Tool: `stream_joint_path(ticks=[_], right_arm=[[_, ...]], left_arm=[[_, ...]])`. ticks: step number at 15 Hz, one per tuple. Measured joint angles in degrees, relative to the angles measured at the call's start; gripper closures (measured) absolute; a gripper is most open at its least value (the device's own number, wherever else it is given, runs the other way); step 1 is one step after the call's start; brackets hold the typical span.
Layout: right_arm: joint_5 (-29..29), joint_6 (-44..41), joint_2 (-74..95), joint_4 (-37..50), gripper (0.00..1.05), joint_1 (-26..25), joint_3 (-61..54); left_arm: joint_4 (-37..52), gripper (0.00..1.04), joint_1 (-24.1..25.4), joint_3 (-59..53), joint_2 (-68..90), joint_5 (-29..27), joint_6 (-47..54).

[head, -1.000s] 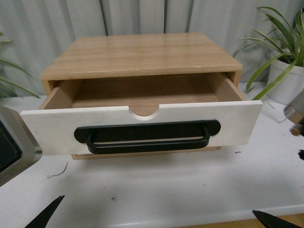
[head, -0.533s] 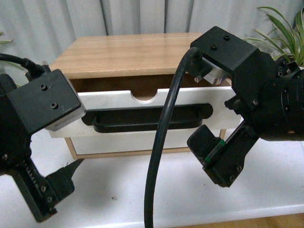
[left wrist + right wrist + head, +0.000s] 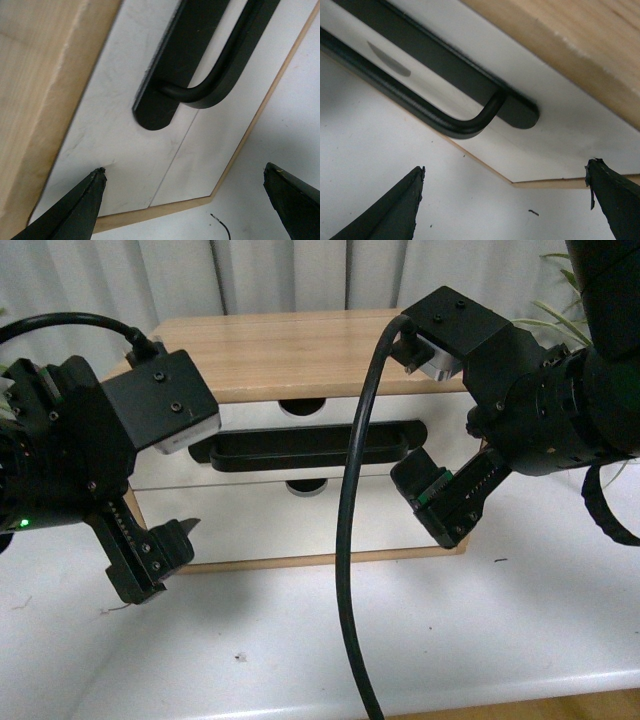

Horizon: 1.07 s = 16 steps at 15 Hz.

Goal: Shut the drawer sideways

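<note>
- The left gripper (image 3: 182, 172) hangs by the left end of the cabinet (image 3: 300, 350), its fingers spread wide and holding nothing.
- The drawer (image 3: 250, 418) sits tucked in under the wooden top. Its white front looks level with the plain white front (image 3: 300, 518) below it.
- The black bar handle (image 3: 310, 448) runs across the drawer's middle.
- The right gripper (image 3: 505, 167) hovers near the handle's right end, also spread wide and empty.
- A green plant (image 3: 553, 322) peeks out behind the right arm.

White drawer (image 3: 255, 413), blk handle (image 3: 300, 448), fully closed.
</note>
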Motion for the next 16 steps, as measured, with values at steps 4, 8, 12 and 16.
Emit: stream_joint_path(ticks=[4, 8, 12, 16], right_arm=[[-0.5, 0.9, 1.2, -0.4, 0.06, -0.5, 1.8], [-1.4, 1.7, -8.0, 3.0, 0.06, 0.7, -8.7], [5.3, 7.9, -26.3, 8.8, 0.06, 2.0, -25.6], [13.1, 13.6, -45.2, 2.8, 0.06, 1.0, -34.9]], left_arm=[[-0.8, 0.07, -0.8, 1.1, 1.7, 0.3, 0.4], [1.4, 0.07, -0.8, -6.4, -11.4, -0.9, -1.3], [-2.7, 0.07, -2.0, -19.7, -34.1, -4.8, -8.3], [-17.7, 0.07, -3.3, -24.5, -60.3, -11.1, -20.1]])
